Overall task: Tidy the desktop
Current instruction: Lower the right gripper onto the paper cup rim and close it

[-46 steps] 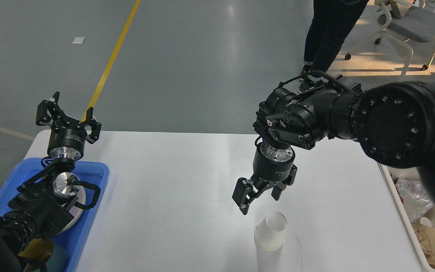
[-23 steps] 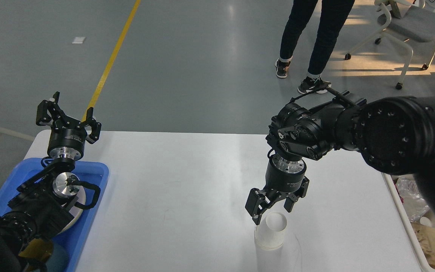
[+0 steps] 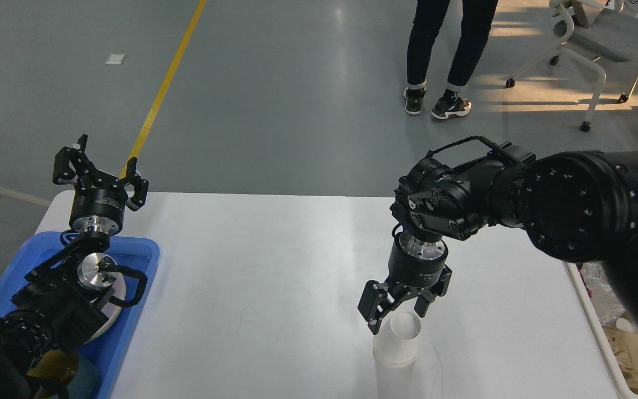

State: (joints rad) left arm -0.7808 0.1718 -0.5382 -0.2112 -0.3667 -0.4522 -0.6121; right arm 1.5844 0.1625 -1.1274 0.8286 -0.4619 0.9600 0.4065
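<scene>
Head view shows the large white rectangular desktop [image 3: 274,266] filling the lower middle of the picture. On its near right part stands a white cup [image 3: 397,343], upside down. The right gripper [image 3: 399,310] points down at the cup's top, its two fingers spread, one on either side of the top; whether they touch it cannot be told. The left gripper [image 3: 100,172] points level toward the back with fingers spread and empty, above the blue plastic tray [image 3: 142,260] at the desktop's left edge.

Cup [image 3: 397,344] on desktop [image 3: 274,277] near front — tray [image 3: 130,332] at L edge.
</scene>
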